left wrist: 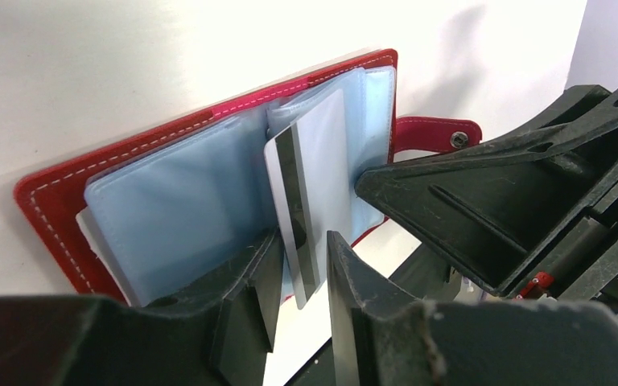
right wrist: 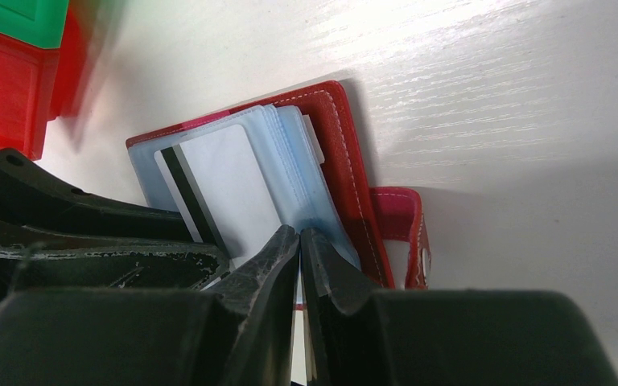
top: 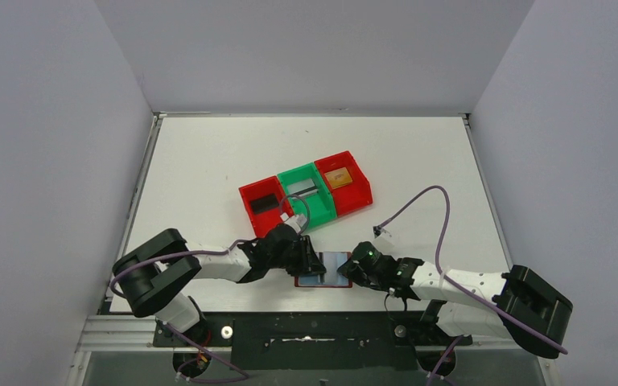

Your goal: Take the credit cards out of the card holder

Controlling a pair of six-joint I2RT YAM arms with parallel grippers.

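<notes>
White surface [top: 209, 161] is carrying the open card holder [top: 323, 270], lower middle, with the right pincer [right wrist: 299, 233] clamping its pockets [right wrist: 302, 165]. The left pincer [left wrist: 300, 241] is straddling a grey card [left wrist: 322, 161], can't tell if it's gripping yet. I'd be pulling straight out, slowly.

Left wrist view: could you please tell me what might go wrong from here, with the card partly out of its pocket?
First, the card stands tilted between the fingers of the left gripper; a weak pinch could let it slip or twist. Second, only the right gripper tip steadies the card holder, so a pull might drag it across the table or lift it.
</notes>
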